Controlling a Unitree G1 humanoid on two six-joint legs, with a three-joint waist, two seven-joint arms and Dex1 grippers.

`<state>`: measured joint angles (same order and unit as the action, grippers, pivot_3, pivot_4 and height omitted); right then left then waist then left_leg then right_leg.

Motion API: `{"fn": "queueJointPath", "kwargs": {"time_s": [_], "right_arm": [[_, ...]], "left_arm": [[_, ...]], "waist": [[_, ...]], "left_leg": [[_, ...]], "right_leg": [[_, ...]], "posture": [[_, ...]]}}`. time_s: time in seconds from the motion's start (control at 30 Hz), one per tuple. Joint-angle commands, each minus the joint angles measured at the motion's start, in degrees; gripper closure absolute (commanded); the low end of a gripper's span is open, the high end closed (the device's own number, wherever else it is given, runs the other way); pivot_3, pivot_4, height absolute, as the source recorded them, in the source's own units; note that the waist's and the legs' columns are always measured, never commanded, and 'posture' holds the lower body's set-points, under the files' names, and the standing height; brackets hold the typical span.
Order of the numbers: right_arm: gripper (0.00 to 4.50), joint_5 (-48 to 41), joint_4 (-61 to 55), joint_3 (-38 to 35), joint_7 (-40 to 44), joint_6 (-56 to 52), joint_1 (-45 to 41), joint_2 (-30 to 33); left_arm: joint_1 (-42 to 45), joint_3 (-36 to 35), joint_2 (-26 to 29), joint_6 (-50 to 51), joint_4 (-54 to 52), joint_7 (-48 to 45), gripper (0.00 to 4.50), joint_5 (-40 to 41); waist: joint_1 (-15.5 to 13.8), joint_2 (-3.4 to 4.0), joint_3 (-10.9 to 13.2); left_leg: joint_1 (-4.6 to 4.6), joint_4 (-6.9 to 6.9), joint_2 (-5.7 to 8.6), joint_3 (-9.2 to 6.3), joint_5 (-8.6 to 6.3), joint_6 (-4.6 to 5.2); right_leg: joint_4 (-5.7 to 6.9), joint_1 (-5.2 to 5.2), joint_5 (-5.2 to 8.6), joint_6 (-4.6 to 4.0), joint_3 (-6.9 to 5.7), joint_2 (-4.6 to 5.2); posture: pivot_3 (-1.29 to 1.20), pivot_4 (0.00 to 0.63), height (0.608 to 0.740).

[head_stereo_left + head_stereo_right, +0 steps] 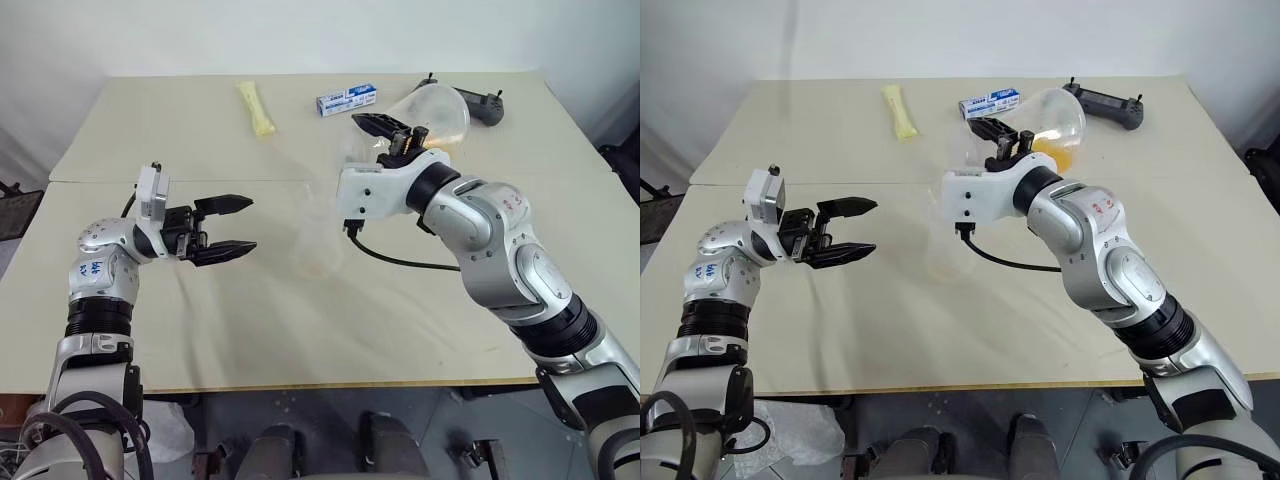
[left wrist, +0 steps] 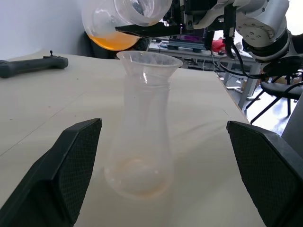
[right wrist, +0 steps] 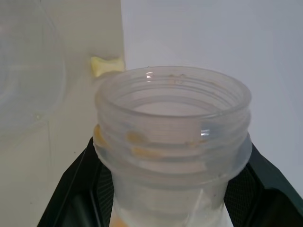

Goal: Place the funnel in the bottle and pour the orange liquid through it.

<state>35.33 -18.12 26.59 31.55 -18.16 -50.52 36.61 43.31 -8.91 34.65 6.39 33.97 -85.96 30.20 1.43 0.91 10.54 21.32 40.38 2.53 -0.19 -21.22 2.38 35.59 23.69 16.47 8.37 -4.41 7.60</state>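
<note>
1. Two flasks are in play: the bottle (image 2: 142, 142) stands upright on the table (image 1: 150, 130), between the two arms, with the funnel (image 2: 149, 64) seated in its neck.
2. The right gripper (image 1: 392, 135) is clenched around the neck of the second flask (image 1: 1055, 118), held tipped on its side above and just behind the funnel, its mouth toward the funnel.
3. The orange liquid (image 2: 112, 41) pools in the low side of the tilted flask's body; orange drops cling inside its threaded neck.
4. A faint tinge sits at the bottle's base.
5. The left gripper (image 1: 225, 229) is released, its fingers spread wide, level, pointing at the bottle and apart from it.
6. A yellow packet (image 1: 256, 107), a blue-and-white box (image 1: 346, 100) and a dark controller (image 1: 1105, 104) lie along the table's far side.
</note>
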Motion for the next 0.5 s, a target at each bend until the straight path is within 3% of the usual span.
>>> {"fn": "queueJointPath", "kwargs": {"time_s": [0.03,0.5], "right_arm": [[2.01,3.03,-0.40,-1.39,0.28,3.68,-1.41,-0.06],[2.01,6.51,5.48,-2.73,-1.68,15.68,-2.55,-1.07]], "left_arm": [[0.65,-0.04,0.82,0.07,-2.11,-2.79,0.00,0.31],[0.79,0.69,0.55,-0.42,-1.82,-2.99,0.00,0.28]], "waist": [[0.24,0.00,0.00],[0.35,0.00,0.00]], "left_leg": [[0.00,-0.01,0.01,0.00,0.00,0.00],[-0.01,-0.07,0.00,0.01,0.00,0.00]], "right_leg": [[0.00,0.00,0.00,0.00,0.00,0.00],[0.00,0.04,0.00,0.00,-0.01,0.00]], "posture": [[0.00,0.150,0.740],[0.00,0.150,0.740]]}}
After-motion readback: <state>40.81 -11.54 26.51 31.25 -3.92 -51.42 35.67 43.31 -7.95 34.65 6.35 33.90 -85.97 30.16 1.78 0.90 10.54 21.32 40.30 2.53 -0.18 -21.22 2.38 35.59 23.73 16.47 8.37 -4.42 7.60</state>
